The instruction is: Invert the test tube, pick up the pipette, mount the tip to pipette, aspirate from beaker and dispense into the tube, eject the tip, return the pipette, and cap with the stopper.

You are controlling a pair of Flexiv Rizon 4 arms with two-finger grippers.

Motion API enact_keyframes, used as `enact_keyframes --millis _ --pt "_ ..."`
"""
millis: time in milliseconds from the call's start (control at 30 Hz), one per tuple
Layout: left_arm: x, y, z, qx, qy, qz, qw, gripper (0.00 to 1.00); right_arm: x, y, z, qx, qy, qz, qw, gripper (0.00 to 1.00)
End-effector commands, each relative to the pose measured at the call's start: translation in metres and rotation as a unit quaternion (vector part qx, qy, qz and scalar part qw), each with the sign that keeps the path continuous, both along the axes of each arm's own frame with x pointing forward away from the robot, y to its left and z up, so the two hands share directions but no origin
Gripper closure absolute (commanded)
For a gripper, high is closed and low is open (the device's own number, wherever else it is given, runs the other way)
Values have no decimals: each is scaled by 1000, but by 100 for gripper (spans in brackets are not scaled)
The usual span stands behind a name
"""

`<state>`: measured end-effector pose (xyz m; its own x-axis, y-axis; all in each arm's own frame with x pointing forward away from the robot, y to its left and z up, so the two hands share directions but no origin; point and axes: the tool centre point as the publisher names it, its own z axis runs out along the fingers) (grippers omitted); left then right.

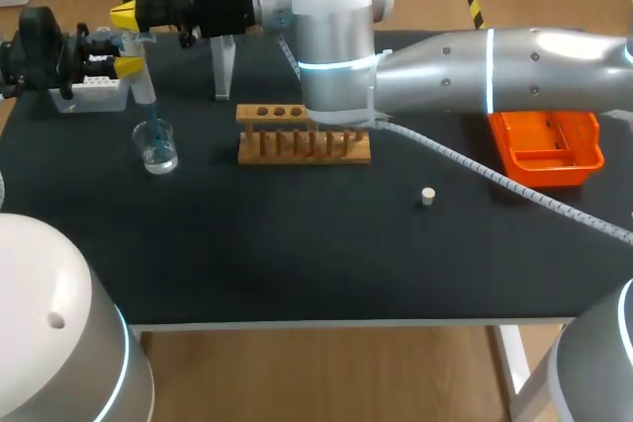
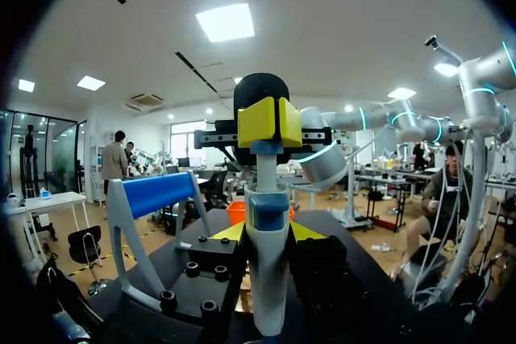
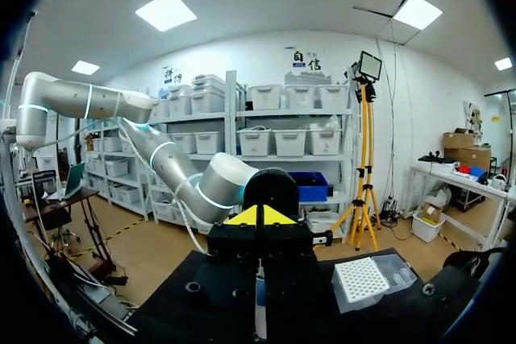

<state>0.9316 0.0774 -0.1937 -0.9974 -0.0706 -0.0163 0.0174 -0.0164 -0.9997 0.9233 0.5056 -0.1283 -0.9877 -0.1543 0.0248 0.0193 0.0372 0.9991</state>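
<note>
Small pale stopper [image 1: 427, 196] lies loose on the black bench [image 1: 297, 264], nearest the front and right of middle, well apart from everything else. A ribbed cable [image 1: 475, 170] from the right arm [image 1: 514, 66] trails across the bench just behind the stopper.

Next back is a wooden tube rack [image 1: 304, 135] at mid-bench with holes in its top bar; cannot tell whether a tube sits in it. Left of the rack is a clear beaker [image 1: 156, 145], upright with a little clear liquid in it. An orange bin [image 1: 547, 145] sits at the right side, partly under the right arm.

The pipette [image 1: 138, 76] hangs over the beaker, slightly tilted, with its tip reaching down into the beaker mouth. The left gripper [image 1: 127, 66] comes in from the left edge, clamped on the pipette body. In the left wrist view the pipette [image 2: 266, 263] stands between that gripper's yellow tips, one on each side and touching.

The right arm reaches across past the middle. The right gripper [image 1: 124, 15] has its fingers together and sits on the top end of the pipette. The left wrist view shows its yellow tips [image 2: 268, 122] pressed to each other right above the white plunger stem.

A white tip box [image 1: 89, 94] is at the far left behind the beaker, also seen ahead of the right gripper in the right wrist view [image 3: 367, 279]. The pipette stand [image 1: 226, 66], with a blue top bar, is at the far edge behind the rack.
</note>
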Motion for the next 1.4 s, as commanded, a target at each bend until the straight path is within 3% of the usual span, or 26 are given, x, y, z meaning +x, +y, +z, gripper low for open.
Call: enact_keyframes --millis 33,900,1400 --pt "2 1 1 -2 -1 -2 1000 100 2 1 -8 -2 1 2 1000 100" --pt "2 1 1 -2 -1 -2 1000 100 1 1 -31 -15 15 -1 1000 100" --pt "2 1 1 -2 -1 -2 1000 100 0 -14 27 12 -29 -2 1000 100"
